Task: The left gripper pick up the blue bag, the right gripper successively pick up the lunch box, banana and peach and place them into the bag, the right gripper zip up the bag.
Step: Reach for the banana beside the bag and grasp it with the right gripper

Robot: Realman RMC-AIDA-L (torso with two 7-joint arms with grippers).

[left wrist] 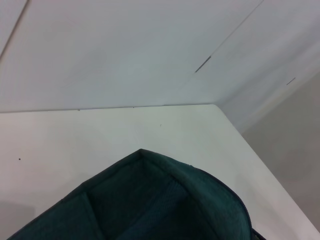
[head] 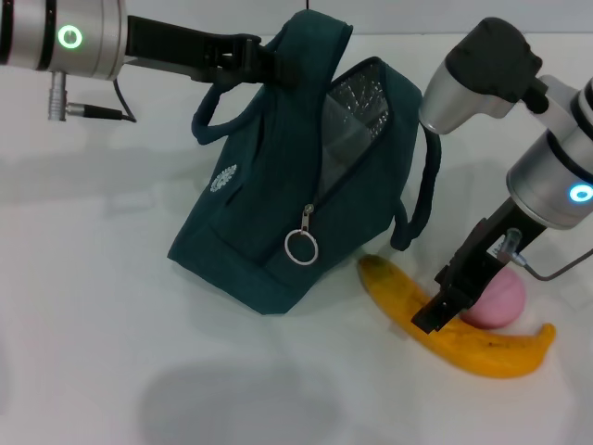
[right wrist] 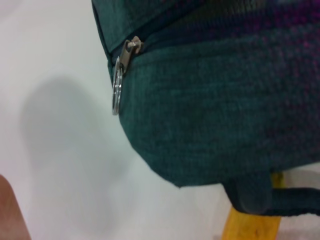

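White worktop [head: 83,306] fills the scene, bare and pale under the arms. At the far left, the left end effector [head: 264,57] reaches in level and is clenched on the top of the blue bag [head: 269,232], holding its peak up so the bag stands as a tilted wedge in the middle of the worktop. One loop handle [head: 218,107] hangs just below that grip. The zipper is drawn partway down, silver lining [head: 357,111] shows in the opening, and the metal ring pull [head: 301,246] dangles at the near corner. Right of the bag, the banana [head: 463,338] lies on the worktop, its left tip close to the bag's base. The right end effector [head: 443,306] is down at the banana's middle; whether it grips cannot be told. The peach [head: 500,298] sits just behind, partly hidden.
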